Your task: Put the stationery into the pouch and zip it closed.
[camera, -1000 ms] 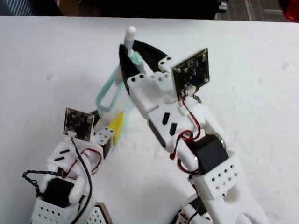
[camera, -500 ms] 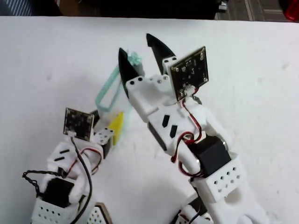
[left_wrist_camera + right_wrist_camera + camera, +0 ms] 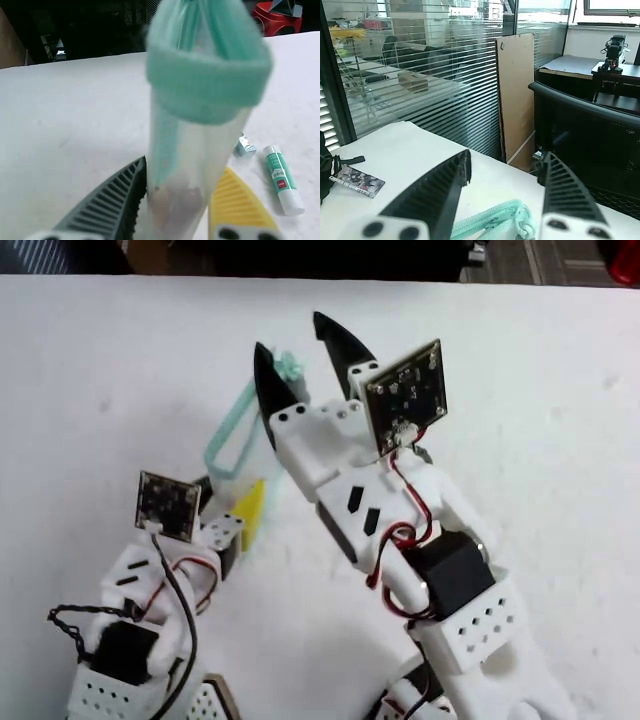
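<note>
The pouch [image 3: 205, 85] is clear plastic with a teal rim, and it stands upright in the left wrist view. My left gripper [image 3: 185, 167] is shut on its lower part, between the black and the yellow finger. In the high view the pouch [image 3: 232, 435] rises from the left gripper [image 3: 232, 490] toward the right gripper [image 3: 288, 332], which hangs open over the pouch's far end with nothing in it. The right wrist view shows the teal rim [image 3: 487, 220] just under the right gripper [image 3: 505, 155]. A white and green glue stick [image 3: 282, 180] lies on the table beside the pouch.
A small silvery item [image 3: 245, 146] lies next to the glue stick. The white table [image 3: 520, 390] has open room on both sides and toward the back edge. The two arms stand close together near the middle front.
One second ago a white stick stood between the right gripper's fingers above the pouch. The fingers have since spread wide and the stick is gone from them. The left arm has stayed put.
</note>
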### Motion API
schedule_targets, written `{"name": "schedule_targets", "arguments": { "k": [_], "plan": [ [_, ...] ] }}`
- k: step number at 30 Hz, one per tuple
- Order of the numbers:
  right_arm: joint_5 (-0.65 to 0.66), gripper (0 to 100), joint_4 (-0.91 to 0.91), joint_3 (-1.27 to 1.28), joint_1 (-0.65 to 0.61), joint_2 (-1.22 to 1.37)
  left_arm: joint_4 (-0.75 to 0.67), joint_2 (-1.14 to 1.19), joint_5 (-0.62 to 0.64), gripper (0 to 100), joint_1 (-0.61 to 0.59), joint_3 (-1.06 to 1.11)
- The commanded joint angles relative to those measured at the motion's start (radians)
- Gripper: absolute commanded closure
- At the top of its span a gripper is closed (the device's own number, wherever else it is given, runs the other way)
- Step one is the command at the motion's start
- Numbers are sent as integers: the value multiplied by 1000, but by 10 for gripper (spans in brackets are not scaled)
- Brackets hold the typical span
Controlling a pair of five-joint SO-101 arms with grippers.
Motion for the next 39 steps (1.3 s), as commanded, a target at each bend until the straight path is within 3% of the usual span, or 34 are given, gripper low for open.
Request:
{"name": "schedule_targets", "arguments": {
  "k": [1, 39],
  "plan": [
    [0, 793, -4, -44, -5, -28, -5, -1, 12, 797, 5, -38],
    [0, 793, 1, -40, -1, -28, -5, -1, 12, 797, 5, -38]
  ]
}}
